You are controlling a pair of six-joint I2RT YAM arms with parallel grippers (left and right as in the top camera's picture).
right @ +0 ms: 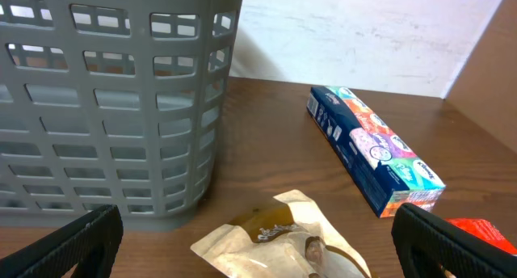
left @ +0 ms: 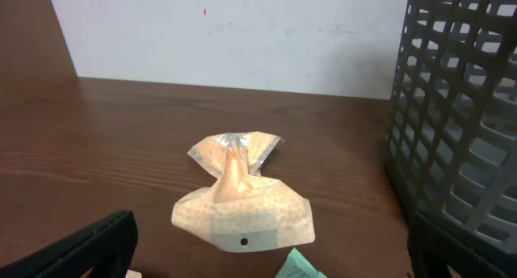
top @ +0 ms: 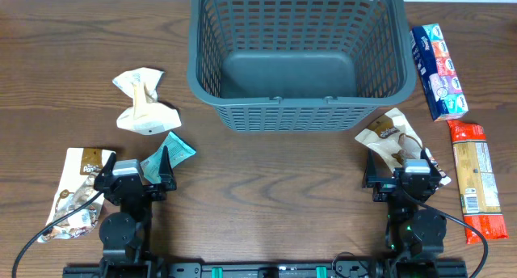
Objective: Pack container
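The dark grey container [top: 299, 115] stands at the far middle of the wooden table [top: 275, 197], upright and with nothing inside. Both arms sit at the near edge. The left pincer [top: 136, 169] is spread wide and grasps nothing; a small teal packet [top: 173, 152] lies just by its right finger, a cream twisted packet [top: 145, 104] lies farther ahead, left of the container, and a white snack bag [top: 77, 193] lies to its left. The right pincer [top: 406, 173] is likewise released and empty, with a brown-and-cream pouch [top: 394, 139] right in front of it, near the container's front right corner. A blue box [top: 439, 72] and a red-orange packet [top: 477, 181] lie along the right side.
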